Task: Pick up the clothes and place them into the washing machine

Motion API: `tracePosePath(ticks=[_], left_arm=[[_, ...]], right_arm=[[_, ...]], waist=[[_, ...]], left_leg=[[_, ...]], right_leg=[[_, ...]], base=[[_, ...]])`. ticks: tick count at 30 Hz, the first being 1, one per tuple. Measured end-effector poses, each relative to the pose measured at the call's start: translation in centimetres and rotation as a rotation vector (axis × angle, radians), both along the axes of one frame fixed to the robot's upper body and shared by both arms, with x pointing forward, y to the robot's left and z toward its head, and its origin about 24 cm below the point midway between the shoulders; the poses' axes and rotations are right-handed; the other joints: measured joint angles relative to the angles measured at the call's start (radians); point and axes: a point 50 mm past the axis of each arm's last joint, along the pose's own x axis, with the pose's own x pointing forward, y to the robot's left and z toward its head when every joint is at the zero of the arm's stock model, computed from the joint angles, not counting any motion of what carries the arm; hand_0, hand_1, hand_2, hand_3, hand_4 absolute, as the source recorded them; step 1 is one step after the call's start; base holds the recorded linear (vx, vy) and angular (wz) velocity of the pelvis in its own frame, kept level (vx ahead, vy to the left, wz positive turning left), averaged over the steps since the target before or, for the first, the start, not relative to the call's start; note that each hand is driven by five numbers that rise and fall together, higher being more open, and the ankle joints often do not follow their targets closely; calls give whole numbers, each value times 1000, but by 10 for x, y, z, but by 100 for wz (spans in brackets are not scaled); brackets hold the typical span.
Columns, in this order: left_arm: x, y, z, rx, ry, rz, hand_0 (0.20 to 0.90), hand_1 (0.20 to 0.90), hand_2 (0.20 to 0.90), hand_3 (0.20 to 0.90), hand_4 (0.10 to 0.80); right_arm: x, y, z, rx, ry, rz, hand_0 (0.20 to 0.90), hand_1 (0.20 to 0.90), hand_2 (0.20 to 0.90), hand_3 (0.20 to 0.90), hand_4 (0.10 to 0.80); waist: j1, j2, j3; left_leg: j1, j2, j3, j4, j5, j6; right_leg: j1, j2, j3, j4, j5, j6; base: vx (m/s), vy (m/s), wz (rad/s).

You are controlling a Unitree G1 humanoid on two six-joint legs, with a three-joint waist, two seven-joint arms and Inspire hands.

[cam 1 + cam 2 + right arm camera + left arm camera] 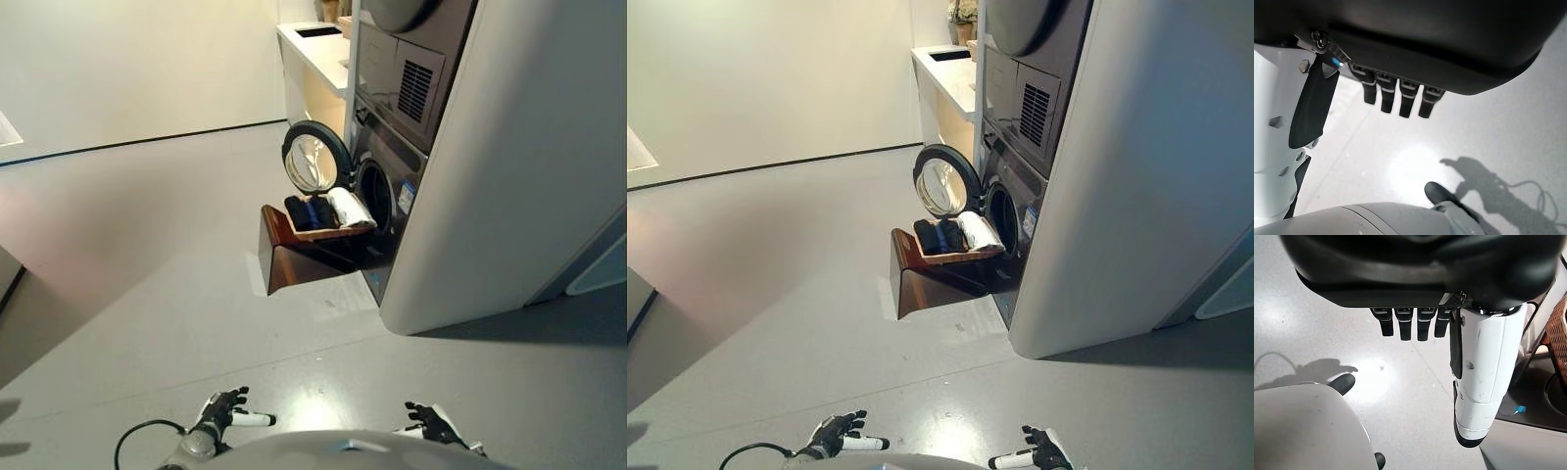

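A shallow wicker basket (338, 233) rests on a low dark brown box (294, 262) in front of the washing machine (392, 196). It holds dark clothes (311, 212) and a white cloth (349, 208). The machine's round door (315, 157) stands open to the left of the drum opening (374, 196). My left hand (227, 411) and right hand (433, 424) hang low, far from the basket. Both are open and empty, with fingers (1403, 324) relaxed in the left wrist view and fingers (1396, 96) relaxed in the right wrist view.
A second appliance (411, 69) is stacked above the washing machine inside a tall white cabinet (529, 166). A white counter (318, 44) stands behind. Grey floor (147, 245) stretches wide to the left and between me and the box.
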Motion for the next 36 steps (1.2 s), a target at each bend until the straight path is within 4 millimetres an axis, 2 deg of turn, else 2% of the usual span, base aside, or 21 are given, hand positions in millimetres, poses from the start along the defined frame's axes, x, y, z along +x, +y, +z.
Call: tracePosePath(ticks=[8,13,14,16,17,18,19,21,22,23,24,25,26,27,28,29,31,33,34,35,36], left_arm=[[10,0,2,9,-30,-2,900,900,900,900,800],[19,3,5,15,-61,38,900,900,900,900,800],[22,3,6,16,-73,46,900,900,900,900,800],[29,2,7,23,-88,32,900,900,900,900,800],[30,4,8,32,-91,25,900,900,900,900,800],[29,7,8,45,-90,13,900,900,900,900,800],[29,9,9,52,-90,8,900,900,900,900,800],[37,15,12,77,-104,-21,900,900,900,900,800],[37,18,12,88,-100,-18,900,900,900,900,800],[34,24,12,106,-86,-15,900,900,900,900,800],[31,23,10,108,-68,-7,900,900,900,900,800],[22,13,5,88,-37,0,900,900,900,900,800],[20,12,5,86,-31,3,900,900,900,900,800],[20,11,5,85,-39,12,900,900,900,900,800],[22,9,5,86,-40,18,900,900,900,900,800],[21,5,4,77,-46,27,900,900,900,900,800],[23,6,4,82,-56,50,900,900,900,900,800],[42,1,9,71,-108,59,900,900,900,900,800],[49,3,12,73,-131,64,900,900,900,900,800],[61,-2,16,59,-165,60,900,900,900,900,800],[64,-4,17,54,-175,57,900,900,900,900,800]], right_arm=[[14,2,2,-9,-43,5,900,900,900,900,800],[26,0,5,-23,-82,-19,900,900,900,900,800],[32,-2,7,-22,-106,-57,900,900,900,900,800],[38,-6,9,-12,-135,-125,900,900,900,900,800],[37,-5,9,5,-153,-169,900,900,900,900,800],[41,-2,10,15,-168,-174,900,900,900,900,800],[47,-1,11,18,-182,-170,900,900,900,900,800],[51,-4,13,15,-200,-212,900,900,900,900,800],[48,-6,12,7,-186,-231,900,900,900,900,800],[41,-5,9,-3,-158,-251,900,900,900,900,800],[40,-10,10,-19,-155,-252,900,900,900,900,800],[36,-21,12,-51,-142,-257,900,900,900,900,800],[32,-24,11,-60,-126,-261,900,900,900,900,800],[16,-28,9,-77,-75,-274,900,900,900,900,800],[8,-30,8,-85,-51,-276,900,900,900,900,800],[2,-34,8,-98,-37,-266,900,900,900,900,800],[-9,-32,6,-98,-10,-258,900,900,900,900,800],[-8,-25,4,-79,-9,-258,900,900,900,900,800],[-4,-22,4,-68,-23,-253,900,900,900,900,800],[3,-19,4,-61,-38,-238,900,900,900,900,800],[11,-14,4,-52,-54,-213,900,900,900,900,800]], waist=[[0,-8,42],[3,-19,79],[3,-14,99],[-5,-12,134],[-26,-14,139],[-29,-23,140],[-27,-26,143],[-38,-30,144],[-39,-34,145],[-53,-68,144],[-60,-66,149],[-55,-33,141],[-58,-21,135],[-89,-11,125],[-94,-10,119],[-100,5,105],[-115,8,84],[-113,-23,76],[-107,-41,84],[-86,-57,99],[-61,-84,106]], left_leg=[[-33,-6,8,1,2,6],[-42,-32,11,0,-10,19],[-36,-32,-8,0,-12,38],[-26,-35,-28,1,-21,47],[-16,-39,-51,6,-27,60],[-12,-39,-54,-4,-28,68],[-20,-39,-54,-4,-28,69],[-59,-27,-85,-3,-50,73],[-67,-30,-98,1,-57,65],[-85,-64,-103,66,-78,59],[-102,-63,-106,113,-78,31],[-71,-49,-119,74,-92,26],[-61,-44,-125,52,-91,24],[-43,-33,-131,83,-117,-38],[-60,-29,-138,246,-185,-57],[-63,-3,-159,344,-248,-61],[-60,26,-191,354,-279,-61],[-121,34,-209,459,-275,-89],[-187,25,-222,577,-266,-104],[-306,26,-251,784,-207,-128],[-341,14,-274,866,-125,-144]], right_leg=[[-51,-4,10,31,-1,-1],[-116,-22,12,127,-33,13],[-148,-26,8,211,-42,26],[-230,-29,6,416,-46,42],[-298,-38,5,532,-45,61],[-328,-43,4,557,-47,60],[-339,-43,-3,556,-47,59],[-382,-38,-53,407,-52,47],[-369,-36,-65,305,-53,47],[-361,-80,-65,221,-3,42],[-354,-93,-83,222,60,21],[-348,-84,-88,232,73,43],[-341,-78,-85,226,62,53],[-308,-66,-103,192,50,0],[-294,-59,-103,191,42,-16],[-281,-22,-89,203,26,-33],[-282,14,-70,239,13,-60],[-297,41,-82,270,-25,-67],[-294,46,-81,270,-35,-87],[-291,69,-65,266,-47,-101],[-277,62,-46,262,-28,-120]], base=[[2,68,-4],[66,133,-12],[112,109,-14],[181,106,3],[261,41,21],[218,10,23],[366,-54,23],[488,-126,49],[488,-160,51],[463,-166,34],[300,-102,-4],[303,-126,-14],[354,-177,-3],[655,-368,21],[622,-385,9],[432,-286,-4],[236,-258,5],[381,-461,23],[284,-361,35],[300,-270,10],[301,-270,-22]])
